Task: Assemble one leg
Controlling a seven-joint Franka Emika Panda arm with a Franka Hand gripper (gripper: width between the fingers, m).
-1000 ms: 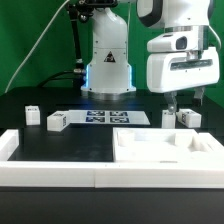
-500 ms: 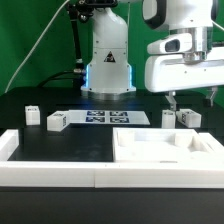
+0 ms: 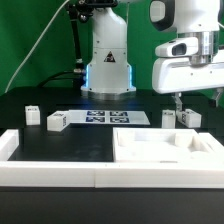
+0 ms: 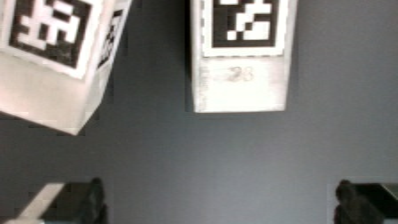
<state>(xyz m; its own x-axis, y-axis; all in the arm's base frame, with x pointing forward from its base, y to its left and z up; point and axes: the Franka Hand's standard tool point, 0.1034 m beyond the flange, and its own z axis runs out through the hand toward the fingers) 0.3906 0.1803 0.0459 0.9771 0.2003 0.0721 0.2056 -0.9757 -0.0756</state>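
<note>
Several stubby white legs with tags stand on the black table. Two legs (image 3: 168,118) (image 3: 188,118) stand at the exterior view's right, just below my gripper (image 3: 195,100). Two more legs (image 3: 32,116) (image 3: 56,121) stand at the left. My gripper is open and empty, hovering above the right pair. In the wrist view one leg (image 4: 240,55) lies ahead between the fingers' line and another leg (image 4: 63,60) lies tilted beside it. My gripper (image 4: 217,205) shows only its two dark fingertips (image 4: 63,200), wide apart over bare table.
The large white tray-shaped piece (image 3: 150,150) with a raised rim lies at the front right. The marker board (image 3: 100,118) lies in the middle, before the arm's base. A white border wall (image 3: 60,172) runs along the front edge.
My gripper has moved toward the exterior view's right and slightly down, staying open. The legs have not moved.
</note>
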